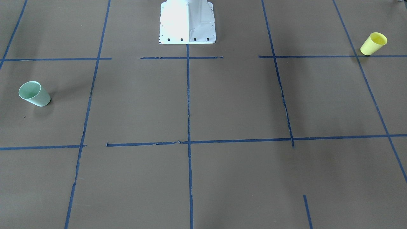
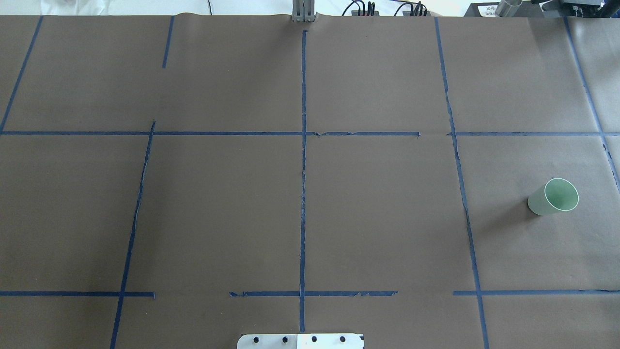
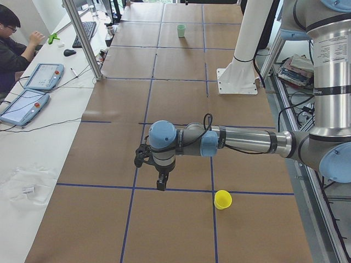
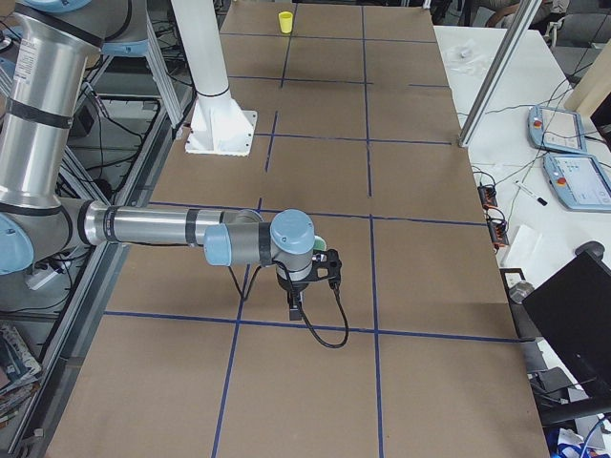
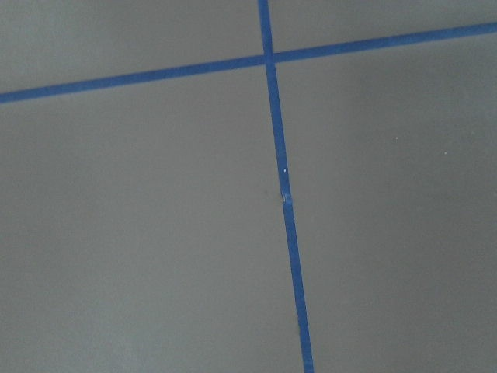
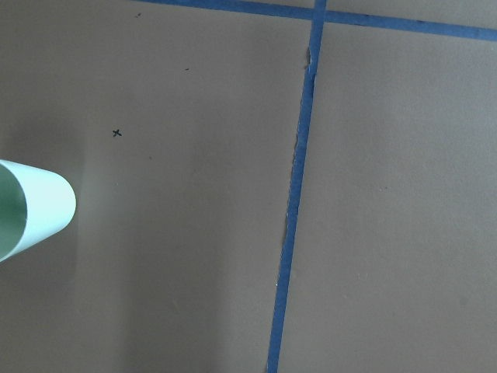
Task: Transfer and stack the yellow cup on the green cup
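The left arm [image 3: 247, 141] and the right arm [image 4: 153, 227] are built alike, with brushed silver tubes, grey joint housings, round pale blue end caps and dark bands where the tubes meet the joints. A thin black left wrist cable [image 3: 207, 123] loops off one wrist, and a black right wrist cable [image 4: 325, 339] loops off the other. The left gripper [image 3: 161, 185] and right gripper [image 4: 295, 310] are small and black. A white pedestal [image 4: 205, 67] flares into a white base plate [image 1: 187, 35] with four dark screw holes along its edge.
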Motion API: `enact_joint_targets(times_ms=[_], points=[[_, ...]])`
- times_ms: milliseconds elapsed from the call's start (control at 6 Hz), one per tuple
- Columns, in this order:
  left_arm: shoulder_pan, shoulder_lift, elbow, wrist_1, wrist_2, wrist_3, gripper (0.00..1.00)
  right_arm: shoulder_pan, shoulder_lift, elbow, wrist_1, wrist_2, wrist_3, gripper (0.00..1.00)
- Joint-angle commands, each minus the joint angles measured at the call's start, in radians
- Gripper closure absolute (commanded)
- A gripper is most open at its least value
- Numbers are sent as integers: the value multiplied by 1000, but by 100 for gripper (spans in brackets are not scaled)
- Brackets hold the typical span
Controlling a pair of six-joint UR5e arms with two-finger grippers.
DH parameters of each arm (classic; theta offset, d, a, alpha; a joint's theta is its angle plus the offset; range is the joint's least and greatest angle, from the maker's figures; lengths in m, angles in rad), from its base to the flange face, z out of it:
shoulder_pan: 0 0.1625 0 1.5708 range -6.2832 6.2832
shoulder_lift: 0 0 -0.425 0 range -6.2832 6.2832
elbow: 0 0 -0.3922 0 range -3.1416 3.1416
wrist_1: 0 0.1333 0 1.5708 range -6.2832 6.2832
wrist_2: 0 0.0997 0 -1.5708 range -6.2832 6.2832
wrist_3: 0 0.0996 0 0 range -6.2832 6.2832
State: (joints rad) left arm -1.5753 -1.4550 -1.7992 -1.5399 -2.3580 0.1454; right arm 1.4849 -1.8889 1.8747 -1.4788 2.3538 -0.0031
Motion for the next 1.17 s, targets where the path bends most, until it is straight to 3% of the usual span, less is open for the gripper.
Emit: enact_joint_targets(times_ms=[0,167,333,500,667,1000], points=[[0,-39,-26,-37,-17,-47,0,0,1,1,0,1,-2,0],[15,-28,-75,-108,-7,-163,0,0,-1,0,0,-1,-2,0],[109,29,-90,-225,-6,-337,0,0,-1,1,0,1,-2,0],[217,54,-92,-368,87,-571,0,0,-1,0,0,1,-2,0],[371,99,-94,-510,241,-838,0,0,-1,0,0,-1,-3,0],[667,160,-158,-549,653,-1269,0,0,1,1,0,1,-3,0]])
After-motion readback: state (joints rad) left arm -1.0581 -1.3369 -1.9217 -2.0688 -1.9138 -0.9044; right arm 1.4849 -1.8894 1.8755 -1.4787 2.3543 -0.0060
